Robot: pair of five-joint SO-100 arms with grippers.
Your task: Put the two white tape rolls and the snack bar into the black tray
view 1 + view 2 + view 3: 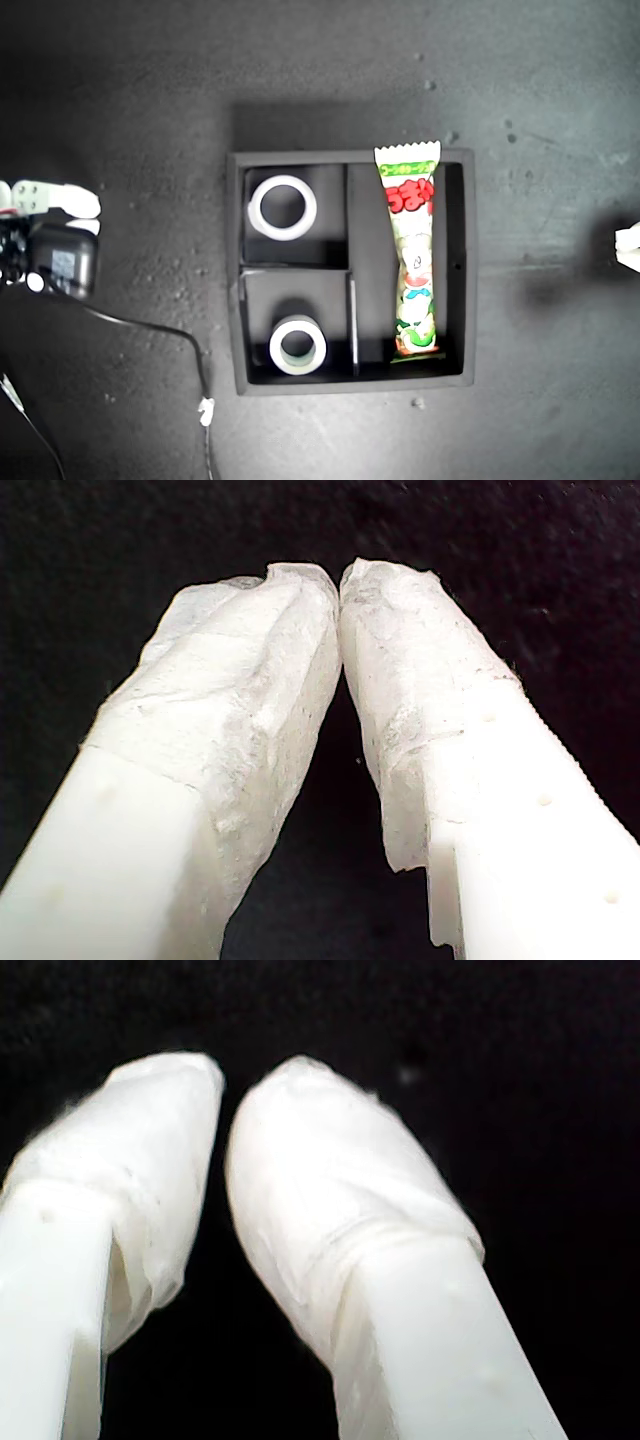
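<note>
The black tray [457, 262] lies in the middle of the exterior view. One white tape roll [282, 207] rests in its upper small compartment, and a second white tape roll [298, 345] sits in the lower small one. The snack bar [413, 250] lies lengthwise in the long compartment, its crimped top end overlapping the tray's wall. My first gripper [338, 580] is shut, tips touching, holding nothing, over bare black surface. My second gripper [225, 1095] is shut too, with only a sliver between its tips and nothing in it.
An arm's white gripper part [50, 198] and black motor [62, 260] sit at the exterior view's left edge, with a black cable [150, 330] trailing toward the tray. Another white tip [628, 248] pokes in at the exterior view's right edge. Which arm is which cannot be told.
</note>
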